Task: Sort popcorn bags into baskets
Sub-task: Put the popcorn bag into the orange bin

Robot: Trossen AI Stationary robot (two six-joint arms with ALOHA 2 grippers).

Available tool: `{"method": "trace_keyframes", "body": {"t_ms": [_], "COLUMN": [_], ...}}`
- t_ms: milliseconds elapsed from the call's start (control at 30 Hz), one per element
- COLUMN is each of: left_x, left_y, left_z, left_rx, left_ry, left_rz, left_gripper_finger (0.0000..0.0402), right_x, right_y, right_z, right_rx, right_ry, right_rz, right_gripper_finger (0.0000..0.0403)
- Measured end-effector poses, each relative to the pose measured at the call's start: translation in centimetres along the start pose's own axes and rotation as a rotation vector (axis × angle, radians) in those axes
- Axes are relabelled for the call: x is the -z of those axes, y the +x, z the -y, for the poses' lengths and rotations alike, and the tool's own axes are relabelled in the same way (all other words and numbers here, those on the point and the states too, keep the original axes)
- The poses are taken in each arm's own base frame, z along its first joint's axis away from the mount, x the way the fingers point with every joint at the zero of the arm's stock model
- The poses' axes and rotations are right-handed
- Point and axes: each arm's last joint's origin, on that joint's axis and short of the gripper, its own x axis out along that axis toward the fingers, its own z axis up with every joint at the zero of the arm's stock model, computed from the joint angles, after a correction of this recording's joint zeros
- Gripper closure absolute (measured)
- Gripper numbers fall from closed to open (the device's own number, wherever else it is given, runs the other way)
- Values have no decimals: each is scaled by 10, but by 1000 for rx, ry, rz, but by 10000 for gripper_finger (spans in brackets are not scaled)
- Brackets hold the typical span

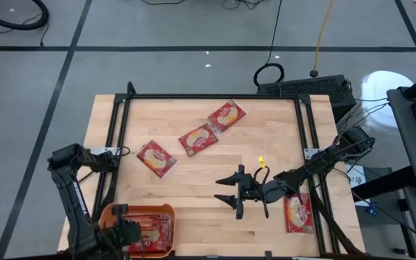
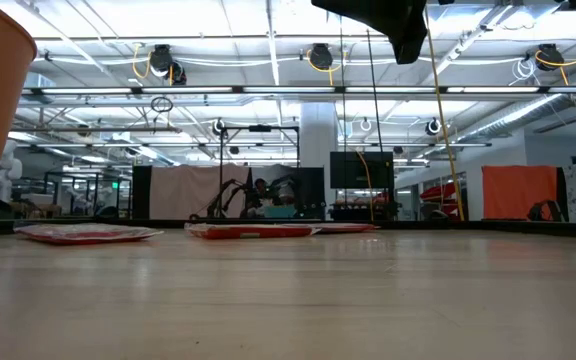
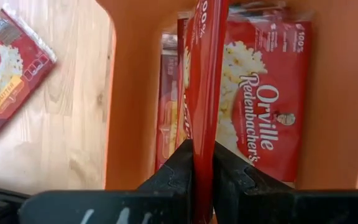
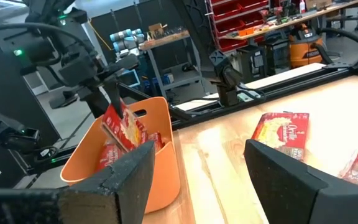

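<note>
**Left gripper holds popcorn bag over orange basket**

A red popcorn bag [image 3: 204, 81] hangs edge-on above the orange basket [image 1: 137, 230], clamped between the closed fingers [image 3: 173, 177] of the left gripper [image 1: 123, 232], which sits directly over the tub at the near left corner of the counter [image 1: 193, 180]. More packets [image 3: 260, 106] already lie flat inside the basket beneath the held one. The left arm reaches in along the counter's left rail and bends down over the basket, its wrist pointing into the tub.

Four other bags lie flat on the counter. One [image 1: 155, 157] rests just beyond the basket; two more, [image 1: 198, 139] and [image 1: 226, 115], sit farther from it in a diagonal line toward the far edge, the pair touching or nearly so. A fourth [image 1: 297, 211] lies on the opposite side of the counter from the basket, partly under the right arm.

The right gripper [image 1: 241, 193] hovers above bare wood, well apart from the basket, its fingers [image 4: 291, 180] spread wide and holding nothing. The right arm stretches low from the right rail, the gripper pointed toward the basket.
</note>
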Motion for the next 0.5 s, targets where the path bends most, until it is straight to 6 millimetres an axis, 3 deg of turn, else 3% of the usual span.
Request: {"method": "trace_keyframes", "body": {"t_ms": [333,500], "left_x": [-1,-3], "left_y": [2,2], "left_z": [5,10], "left_rx": [30,73], "left_ry": [-13,-10], "left_rz": [16,34], "left_gripper_finger": [361,339], "right_x": [0,0], "right_y": [0,0], "right_z": [0,0], "right_rx": [0,0], "right_ry": [4,4], "right_rz": [2,2], "right_gripper_finger": [161,161]}}
